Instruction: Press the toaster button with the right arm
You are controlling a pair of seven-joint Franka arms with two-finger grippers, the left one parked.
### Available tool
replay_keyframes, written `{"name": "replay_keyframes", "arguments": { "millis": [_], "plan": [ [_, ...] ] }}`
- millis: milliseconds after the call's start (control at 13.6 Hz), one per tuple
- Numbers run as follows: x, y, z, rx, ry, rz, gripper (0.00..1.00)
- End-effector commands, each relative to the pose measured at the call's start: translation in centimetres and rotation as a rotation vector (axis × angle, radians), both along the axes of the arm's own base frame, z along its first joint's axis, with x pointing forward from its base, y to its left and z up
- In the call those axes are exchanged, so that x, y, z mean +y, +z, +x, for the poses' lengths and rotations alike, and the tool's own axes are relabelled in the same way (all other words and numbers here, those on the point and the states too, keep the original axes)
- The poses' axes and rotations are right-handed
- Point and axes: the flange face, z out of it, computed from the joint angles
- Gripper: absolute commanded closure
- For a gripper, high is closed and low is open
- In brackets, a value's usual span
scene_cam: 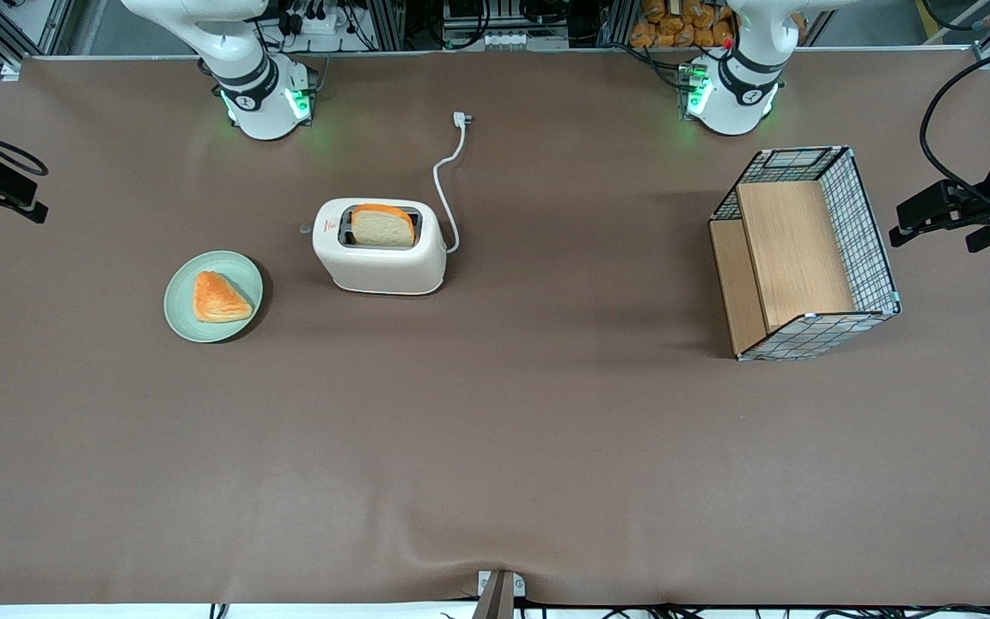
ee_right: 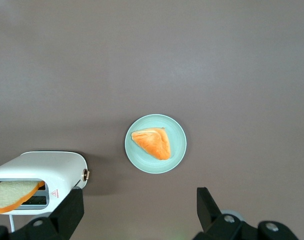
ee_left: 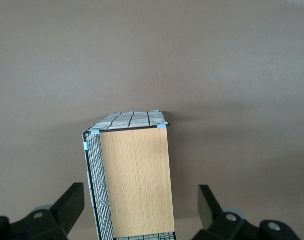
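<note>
The cream-white toaster (scene_cam: 379, 262) stands on the brown table with a bread slice (scene_cam: 383, 226) sticking up from one slot. Its small grey button (scene_cam: 306, 229) juts from the narrow end that faces the green plate (scene_cam: 213, 296). My right gripper (scene_cam: 1, 185) hangs at the working arm's end of the table, well apart from the toaster and the plate. In the right wrist view the gripper (ee_right: 140, 202) is open with nothing between its fingers (ee_right: 71, 205), looking down from high up on the toaster (ee_right: 41, 170), its button (ee_right: 85, 175) and the plate (ee_right: 156, 144).
A triangular pastry (scene_cam: 220, 297) lies on the plate. The toaster's white cord (scene_cam: 448, 180) runs toward the arm bases and ends in a loose plug. A wire basket with wooden panels (scene_cam: 804, 254) stands toward the parked arm's end.
</note>
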Motion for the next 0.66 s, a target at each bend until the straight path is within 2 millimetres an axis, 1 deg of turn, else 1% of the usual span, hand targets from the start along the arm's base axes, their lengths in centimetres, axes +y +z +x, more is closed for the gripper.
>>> {"name": "replay_keyframes", "arguments": {
  "millis": [0,221,590],
  "plan": [
    [-0.04,0.92,-0.36,-0.015,-0.013,-0.015,0.0],
    [0.23,1.11,-0.32,-0.018,-0.013,-0.02,0.0],
    [-0.13,0.87,-0.23,-0.013,-0.011,-0.023,0.0]
  ]
}}
